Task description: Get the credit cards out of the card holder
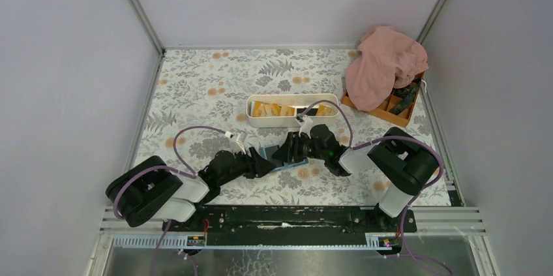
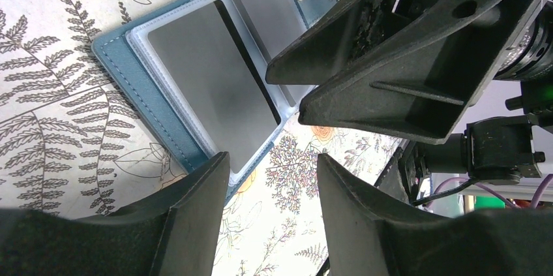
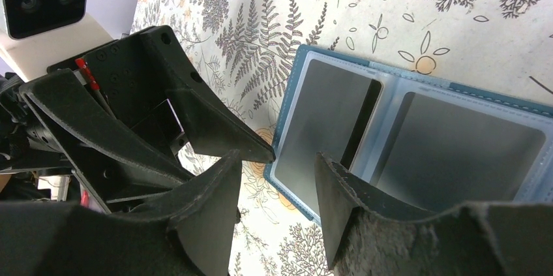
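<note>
Right now your two grippers meet tip to tip over the card holder (image 2: pixel 195 74), which lies opened flat on the floral tablecloth (image 1: pixel 195 87), near the front edge, between the arms. Its blue cover faces down and its grey pockets face up.

Your left gripper (image 2: pixel 272 155) has its jaws about half open with nothing between them. Only the tablecloth and the near corner of the blue cover show in the gap. One finger sits right at the holder's edge, but you cannot tell whether it touches.

Your right gripper (image 3: pixel 279 154) is likewise about half open and holds nothing. It comes in from the opposite side, and one of its fingers overlaps the near edge of the holder in its wrist view.

A thin black strip runs along the inner edge of one grey pocket, beside the fold. You cannot tell from here whether it is a card.

Farther back, apart from the holder, the long white tray (image 1: pixel 255 118) holds orange-yellow cards (image 1: pixel 266 109) at its left end and something dark toward its right. In the far right corner an orange compartment box (image 1: pixel 391 114) sits partly under a pink cloth (image 1: pixel 385 67).
</note>
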Controlling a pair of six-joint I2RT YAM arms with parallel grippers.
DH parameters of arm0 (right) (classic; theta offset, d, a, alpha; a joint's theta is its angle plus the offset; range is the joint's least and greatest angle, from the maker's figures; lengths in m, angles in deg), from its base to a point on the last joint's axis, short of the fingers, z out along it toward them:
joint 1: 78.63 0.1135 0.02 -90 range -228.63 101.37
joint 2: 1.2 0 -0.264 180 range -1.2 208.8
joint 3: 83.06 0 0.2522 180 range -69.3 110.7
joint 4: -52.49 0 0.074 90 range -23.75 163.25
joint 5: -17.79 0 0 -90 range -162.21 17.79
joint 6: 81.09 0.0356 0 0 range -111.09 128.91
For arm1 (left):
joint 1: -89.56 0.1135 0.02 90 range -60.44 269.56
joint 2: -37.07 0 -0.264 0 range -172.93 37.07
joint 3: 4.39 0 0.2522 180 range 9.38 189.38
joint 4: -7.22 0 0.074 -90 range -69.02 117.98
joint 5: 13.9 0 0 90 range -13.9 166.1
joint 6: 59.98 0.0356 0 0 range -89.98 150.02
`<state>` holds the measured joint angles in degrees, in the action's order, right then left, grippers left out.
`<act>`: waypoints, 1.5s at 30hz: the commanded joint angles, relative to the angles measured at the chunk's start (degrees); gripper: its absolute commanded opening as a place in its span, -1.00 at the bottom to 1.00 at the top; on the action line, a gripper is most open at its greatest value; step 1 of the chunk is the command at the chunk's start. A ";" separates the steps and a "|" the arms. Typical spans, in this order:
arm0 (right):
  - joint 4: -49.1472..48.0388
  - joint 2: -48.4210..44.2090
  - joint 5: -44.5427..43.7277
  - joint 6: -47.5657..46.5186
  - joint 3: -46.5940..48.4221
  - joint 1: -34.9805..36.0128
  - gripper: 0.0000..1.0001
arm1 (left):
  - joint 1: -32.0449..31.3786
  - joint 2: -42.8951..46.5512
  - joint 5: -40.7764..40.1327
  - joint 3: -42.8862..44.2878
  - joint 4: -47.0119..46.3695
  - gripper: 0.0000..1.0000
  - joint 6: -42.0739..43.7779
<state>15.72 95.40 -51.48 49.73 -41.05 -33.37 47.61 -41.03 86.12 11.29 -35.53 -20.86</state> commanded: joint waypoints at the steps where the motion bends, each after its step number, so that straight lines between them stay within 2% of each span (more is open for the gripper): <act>1: -2.40 -0.13 1.68 -0.46 2.05 0.96 0.06 | 0.29 0.87 -1.06 0.19 -0.59 0.18 1.04; 6: -0.74 0.28 -0.40 -1.76 2.13 0.97 0.06 | 0.30 0.30 -0.98 0.54 -0.72 0.18 1.04; 13: 7.09 -2.51 -6.41 -5.41 3.05 0.61 0.06 | 0.28 -0.80 -0.71 0.17 -2.04 0.18 0.97; 20: 8.91 -1.63 -7.13 -6.99 4.03 -0.30 0.06 | 0.27 -2.25 -0.43 -0.29 -3.85 0.18 0.47; 26: 4.63 1.80 -2.88 -4.61 3.63 -0.25 0.05 | 0.31 -2.60 -0.32 0.04 -4.14 0.18 0.42; 38: -6.72 2.20 4.98 2.26 1.46 -0.26 0.04 | 0.38 -3.82 -0.01 0.42 -4.80 0.18 0.34; 45: -7.54 3.11 6.09 2.49 1.04 -0.26 0.04 | 0.60 -4.10 0.12 0.46 -5.28 0.17 0.23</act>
<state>12.62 97.76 -49.86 50.84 -39.67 -34.07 47.63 -44.46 86.25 11.27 -37.98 -20.90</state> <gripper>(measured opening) 0.524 0.588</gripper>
